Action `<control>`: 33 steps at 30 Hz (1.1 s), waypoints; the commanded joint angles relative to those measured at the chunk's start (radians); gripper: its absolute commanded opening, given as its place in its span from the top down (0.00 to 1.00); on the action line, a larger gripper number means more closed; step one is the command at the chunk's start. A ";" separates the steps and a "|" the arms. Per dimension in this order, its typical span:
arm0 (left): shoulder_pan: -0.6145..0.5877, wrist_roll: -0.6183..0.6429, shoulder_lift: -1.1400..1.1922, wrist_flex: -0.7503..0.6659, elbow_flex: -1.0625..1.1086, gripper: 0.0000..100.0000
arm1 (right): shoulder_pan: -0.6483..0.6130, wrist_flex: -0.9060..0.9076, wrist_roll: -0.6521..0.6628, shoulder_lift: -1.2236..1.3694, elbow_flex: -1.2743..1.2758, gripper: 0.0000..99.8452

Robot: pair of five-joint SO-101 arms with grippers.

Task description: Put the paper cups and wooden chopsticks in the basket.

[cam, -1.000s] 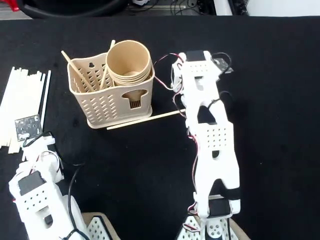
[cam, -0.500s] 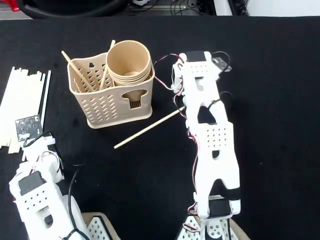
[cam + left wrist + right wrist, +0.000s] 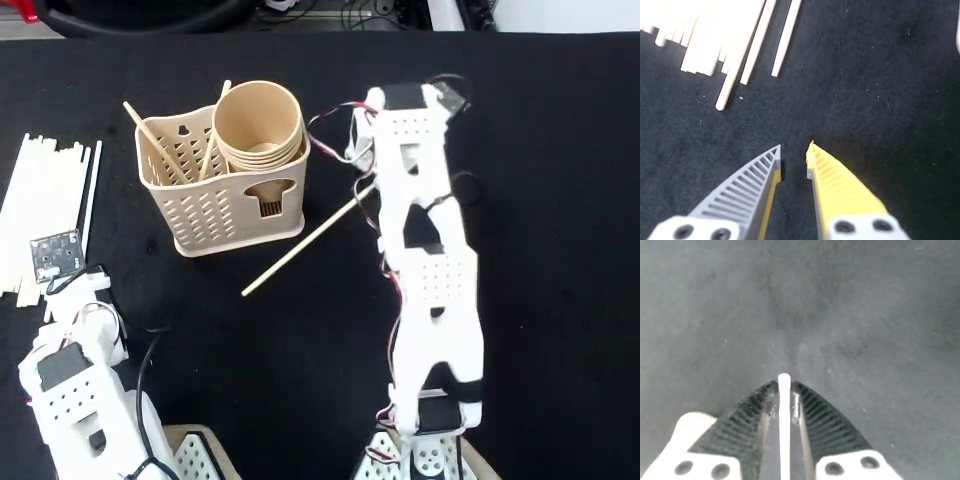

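Note:
A beige perforated basket (image 3: 215,215) stands at the back left and holds a stack of paper cups (image 3: 258,125) and a few wooden chopsticks (image 3: 150,135). My right gripper (image 3: 784,385) is shut on one wooden chopstick (image 3: 784,430). In the high view that chopstick (image 3: 300,250) slants from under the right arm (image 3: 425,260) toward the near left, just right of the basket. A pile of loose chopsticks (image 3: 40,200) lies at the left edge. My left gripper (image 3: 793,150) hovers over bare cloth just short of those chopsticks (image 3: 730,45), slightly open, with nothing in it.
The table is covered in black cloth (image 3: 550,200), with free room on the right and in the middle front. The left arm (image 3: 70,380) sits at the near left corner. Cables hang off the right arm near the basket's right side.
The right arm has shifted toward the far side with the chopstick. The stick's free end has swung off the basket's base toward the front, and it now slants more steeply. The left arm is unchanged.

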 commanded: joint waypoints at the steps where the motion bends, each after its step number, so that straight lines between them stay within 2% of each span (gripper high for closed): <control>1: -0.005 -0.003 -0.005 -0.017 -0.004 0.91 | 0.015 0.025 0.051 -0.196 0.054 0.99; 7: -0.005 -0.003 -0.005 -0.017 -0.004 0.91 | -0.015 0.025 0.304 -0.424 0.133 0.99; 14: -0.005 -0.003 -0.005 -0.017 -0.004 0.91 | -0.135 -0.040 0.482 -0.702 0.024 0.99; 18: -0.005 -0.003 -0.005 -0.017 -0.004 0.91 | -0.255 -0.198 0.606 -0.806 -0.062 0.99; 24: -0.005 -0.003 -0.005 -0.015 -0.004 0.91 | -0.430 -0.516 0.666 -0.846 -0.087 0.99; 28: -0.005 -0.003 -0.005 -0.015 -0.004 0.91 | -0.477 -0.718 0.721 -0.832 -0.058 0.99; 33: -0.005 -0.003 -0.005 -0.017 -0.004 0.91 | -0.477 -0.904 0.789 -0.779 0.021 0.99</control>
